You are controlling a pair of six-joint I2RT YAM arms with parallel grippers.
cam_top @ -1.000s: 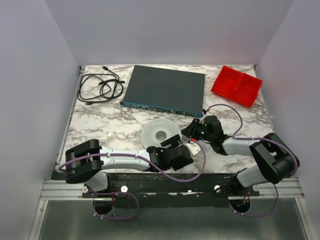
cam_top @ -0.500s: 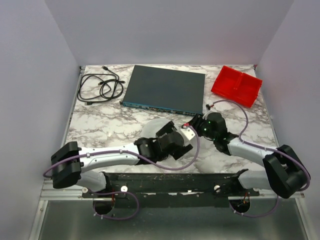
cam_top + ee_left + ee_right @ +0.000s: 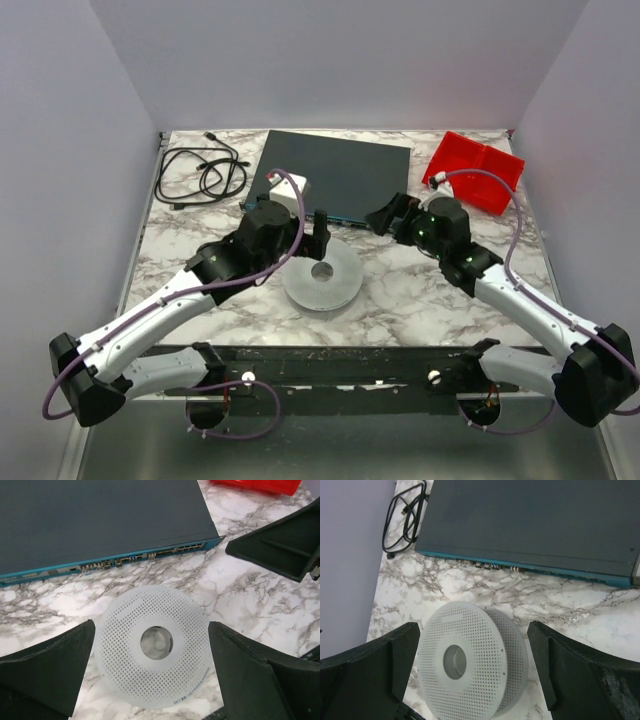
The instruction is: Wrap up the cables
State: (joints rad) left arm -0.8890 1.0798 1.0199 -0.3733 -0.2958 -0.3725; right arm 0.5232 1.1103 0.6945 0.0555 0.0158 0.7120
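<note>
No thin white cables show in any view. A white perforated spool [image 3: 322, 272] lies flat on the marble table, with nothing visibly wound on it. My left gripper [image 3: 320, 228] hovers above its far left side, open, and the spool [image 3: 155, 645] shows between its fingers. My right gripper [image 3: 385, 216] hangs to the spool's far right, open and empty. In its own view the spool [image 3: 470, 665] sits below the right gripper [image 3: 472, 626]. One right finger [image 3: 280, 545] shows in the left wrist view, apart from the left gripper [image 3: 151, 625].
A dark network switch [image 3: 335, 175] with a blue front edge lies behind the spool. A thicker black cord [image 3: 200, 175] is coiled at the back left. A red bin [image 3: 475, 172] stands at the back right. Purple arm cables loop over both wrists.
Both arms have risen from around the spool and moved back. The right gripper has opened wide. The spool, partly covered before, now lies fully exposed.
</note>
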